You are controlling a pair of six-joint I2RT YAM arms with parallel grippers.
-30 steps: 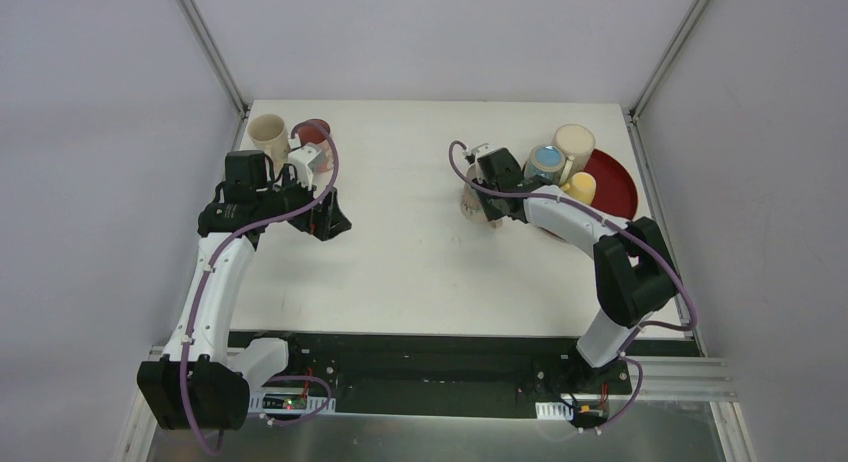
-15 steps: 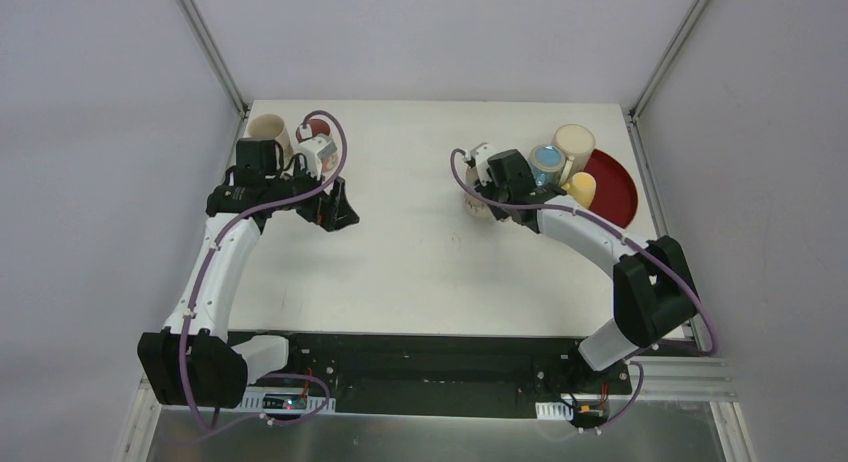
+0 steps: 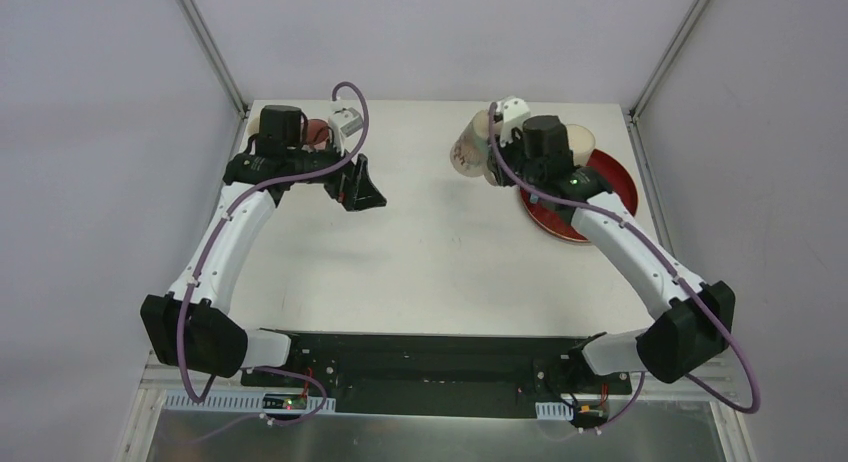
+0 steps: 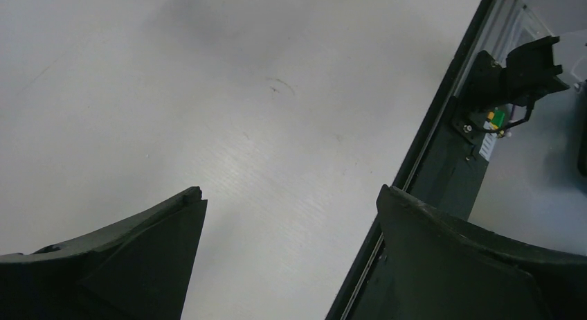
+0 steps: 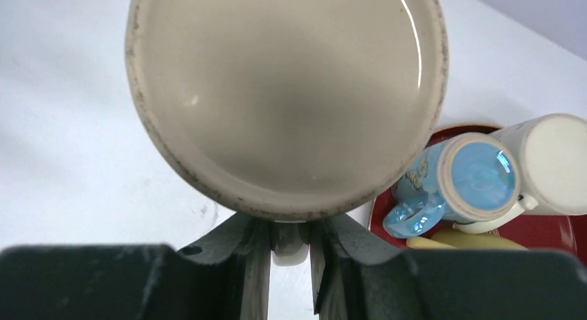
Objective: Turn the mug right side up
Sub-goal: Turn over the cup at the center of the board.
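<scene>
The right gripper (image 5: 289, 240) is pinched tight on the beige mug's (image 5: 287, 98) handle beside the red plate (image 3: 617, 190), while the left gripper (image 4: 291, 195) gapes wide, empty.

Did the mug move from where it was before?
Yes. The mug, gripped by the right hand, went almost straight up: from beside the red plate to well above the table.

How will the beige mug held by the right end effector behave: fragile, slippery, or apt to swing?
Probably rigid and breakable: the mug looks like glazed ceramic. It may pivot, since the right end effector seems to pinch only its handle. Gloss suggests slipperiness.
</scene>
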